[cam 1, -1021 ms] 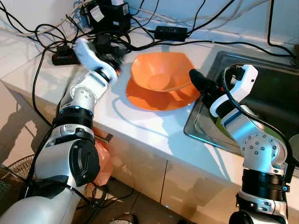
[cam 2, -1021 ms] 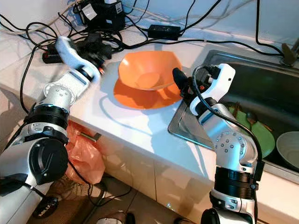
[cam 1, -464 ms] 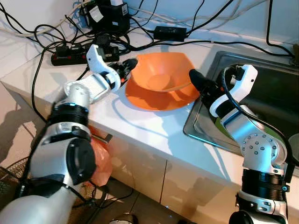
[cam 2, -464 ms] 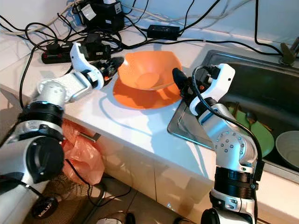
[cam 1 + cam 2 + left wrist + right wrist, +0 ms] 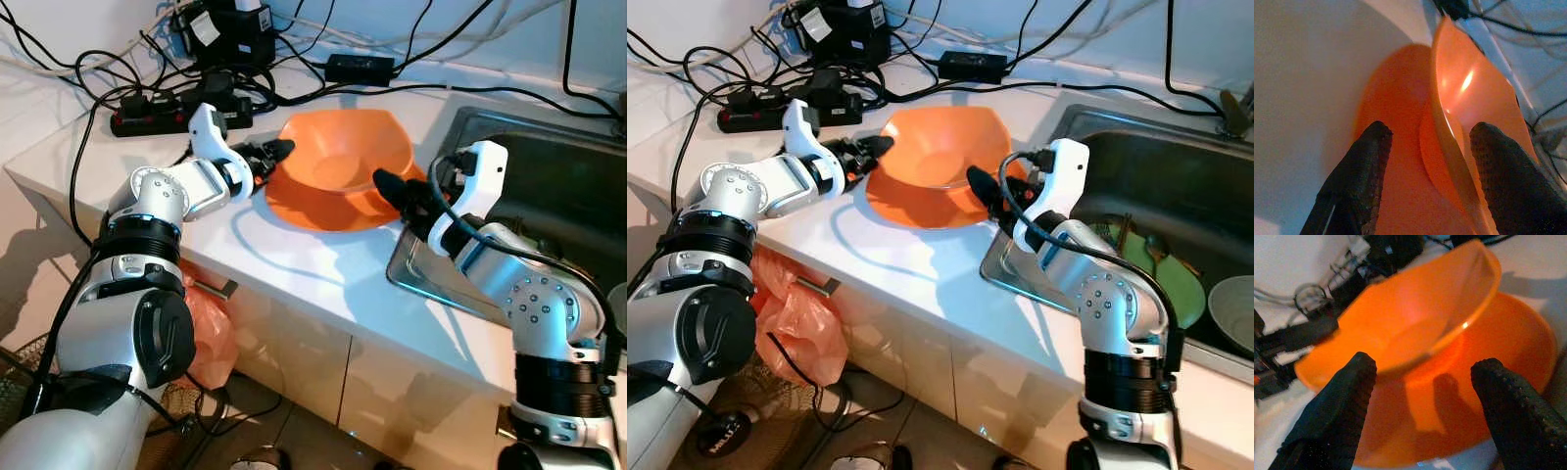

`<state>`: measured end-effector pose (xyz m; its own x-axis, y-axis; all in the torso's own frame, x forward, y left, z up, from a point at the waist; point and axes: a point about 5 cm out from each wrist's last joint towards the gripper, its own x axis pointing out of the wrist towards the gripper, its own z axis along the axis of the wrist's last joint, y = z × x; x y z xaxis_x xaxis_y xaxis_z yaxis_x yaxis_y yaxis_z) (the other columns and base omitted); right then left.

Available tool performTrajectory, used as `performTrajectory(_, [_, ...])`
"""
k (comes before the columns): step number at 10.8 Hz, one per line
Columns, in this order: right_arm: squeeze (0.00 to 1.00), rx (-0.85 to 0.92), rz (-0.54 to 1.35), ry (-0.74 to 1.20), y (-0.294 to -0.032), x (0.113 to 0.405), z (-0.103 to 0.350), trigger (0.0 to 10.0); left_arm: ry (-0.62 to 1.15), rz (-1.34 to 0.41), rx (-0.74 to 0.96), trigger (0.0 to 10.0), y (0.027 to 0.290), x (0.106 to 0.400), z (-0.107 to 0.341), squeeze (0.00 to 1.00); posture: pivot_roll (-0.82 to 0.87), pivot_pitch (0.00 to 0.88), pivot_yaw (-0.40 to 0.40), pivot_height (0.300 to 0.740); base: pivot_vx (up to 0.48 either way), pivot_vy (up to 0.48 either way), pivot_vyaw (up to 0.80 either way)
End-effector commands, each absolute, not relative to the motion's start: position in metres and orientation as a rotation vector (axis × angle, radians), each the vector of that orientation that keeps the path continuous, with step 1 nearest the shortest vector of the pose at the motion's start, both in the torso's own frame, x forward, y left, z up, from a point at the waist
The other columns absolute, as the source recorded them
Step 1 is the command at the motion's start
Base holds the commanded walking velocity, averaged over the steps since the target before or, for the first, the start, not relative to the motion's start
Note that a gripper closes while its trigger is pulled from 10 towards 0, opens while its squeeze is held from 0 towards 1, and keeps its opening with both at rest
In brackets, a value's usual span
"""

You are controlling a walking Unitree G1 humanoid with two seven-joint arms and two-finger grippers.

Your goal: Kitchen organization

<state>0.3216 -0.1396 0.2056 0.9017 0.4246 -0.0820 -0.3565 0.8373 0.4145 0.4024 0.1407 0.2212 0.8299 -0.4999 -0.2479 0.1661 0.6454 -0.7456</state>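
An orange bowl [image 5: 343, 157] sits on an orange plate [image 5: 323, 211] on the white counter [image 5: 294, 264] beside the sink. My left gripper [image 5: 272, 157] is open at the bowl's left rim, its fingers [image 5: 1359, 181] straddling that rim. From the sink side my right gripper [image 5: 392, 188] is open too, its fingers [image 5: 1337, 406] spread wide before the bowl [image 5: 1415, 323] and plate [image 5: 1508, 352], at the plate's right edge.
A tangle of black cables, a power strip [image 5: 147, 113] and adapters [image 5: 358, 67] covers the counter behind the bowl. The steel sink [image 5: 1176, 196] to the right holds a green plate [image 5: 1166, 279] and a white bowl [image 5: 1234, 313]. An orange bag [image 5: 798, 323] hangs below the counter.
My left gripper swung from the cables to the bowl's left rim. My right gripper moved left and down, onto the plate's right edge.
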Motion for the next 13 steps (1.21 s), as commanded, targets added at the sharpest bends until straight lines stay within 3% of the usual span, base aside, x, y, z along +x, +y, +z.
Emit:
performTrajectory(1, [0.0, 0.361, 0.427, 0.19, -0.137, 0.318, 0.205, 10.0, 0.469, -0.404, -0.756, 10.0, 0.143, 0.401, 0.223, 0.0, 0.09, 0.087, 0.097, 0.74, 0.0, 0.0, 0.0])
performTrajectory(2, [0.0, 0.345, 0.425, 0.191, -0.137, 0.318, 0.205, 10.0, 0.479, -0.418, -0.763, 8.5, 0.142, 0.4, 0.222, 0.0, 0.09, 0.089, 0.098, 0.74, 0.0, 0.0, 0.0])
performTrajectory(3, [0.0, 0.334, 0.424, 0.193, -0.138, 0.317, 0.205, 10.0, 0.489, -0.435, -0.781, 0.0, 0.14, 0.399, 0.22, 0.0, 0.09, 0.091, 0.098, 0.74, 0.0, 0.0, 0.0])
performTrajectory(13, [0.0, 0.321, 0.412, 0.141, -0.145, 0.318, 0.217, 10.0, 0.463, -0.447, -0.86, 0.0, 0.14, 0.398, 0.217, 0.0, 0.08, 0.091, 0.091, 0.74, 0.0, 0.0, 0.0])
